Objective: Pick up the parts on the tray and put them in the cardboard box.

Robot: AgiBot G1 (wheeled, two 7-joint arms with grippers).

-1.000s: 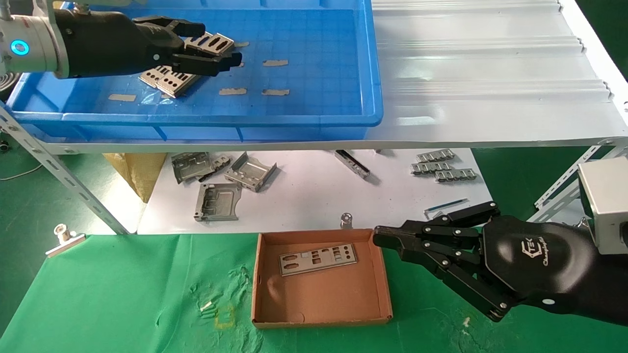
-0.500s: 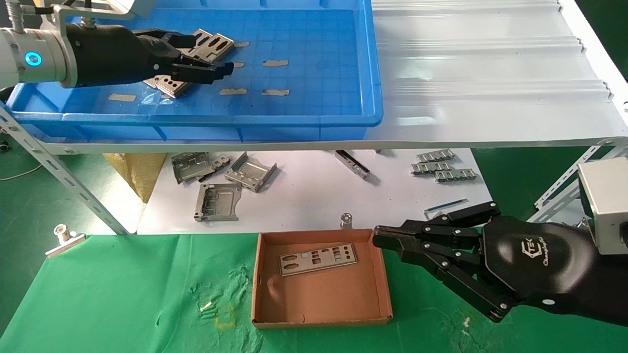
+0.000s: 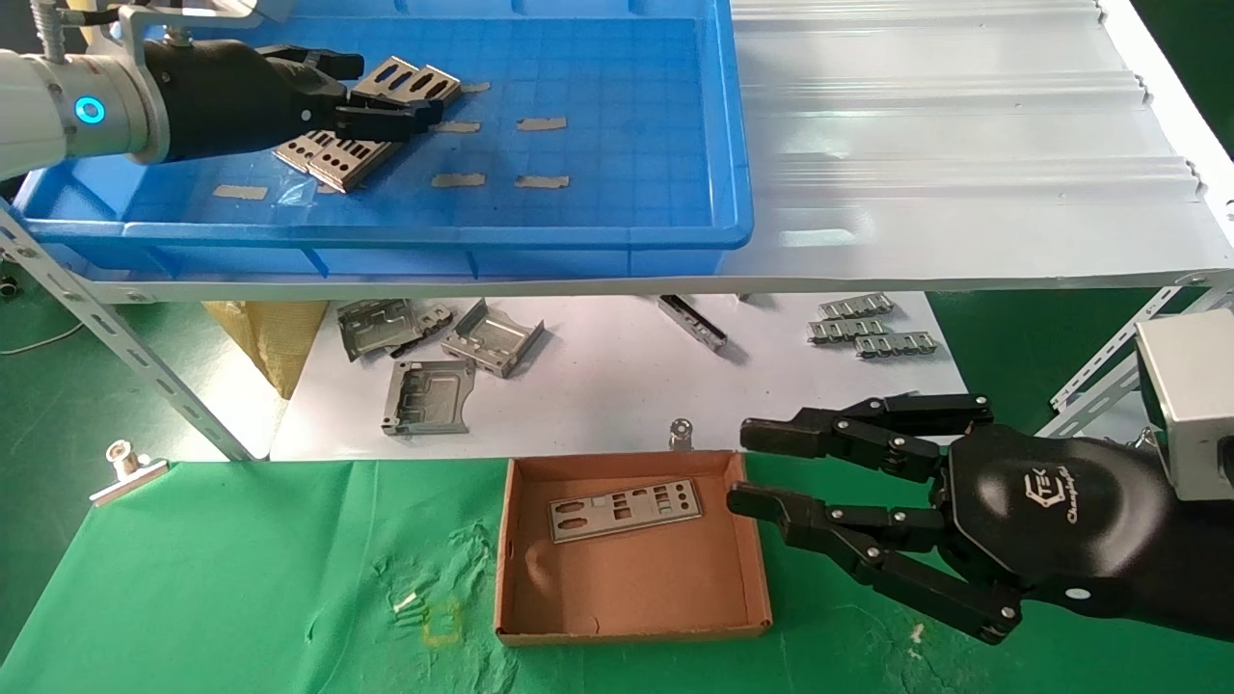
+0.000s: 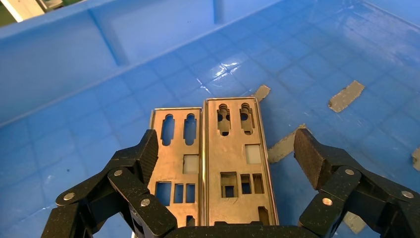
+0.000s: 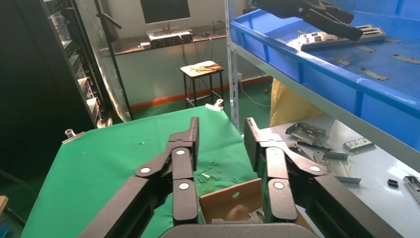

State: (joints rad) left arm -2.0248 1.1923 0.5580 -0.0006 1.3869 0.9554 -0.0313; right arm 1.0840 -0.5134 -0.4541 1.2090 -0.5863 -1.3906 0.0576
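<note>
Tray (image 3: 627,207) holds parts (image 3: 333,154) under spread left jaws; cardboard box (image 3: 627,588) holds one.

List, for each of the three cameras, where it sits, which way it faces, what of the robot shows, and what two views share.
Head view: on the head, facing forward and down at the bright-blue plastic tray and brown cardboard box; both pincers show, left pincer, right pincer.
Left wrist view: on the left wrist, facing the tray floor; open fingers flank two punched silver metal plates.
Right wrist view: on the right wrist, facing across the green cloth; its open fingers show.
Shared: head and right wrist views both show the left pincer over the tray.
</note>
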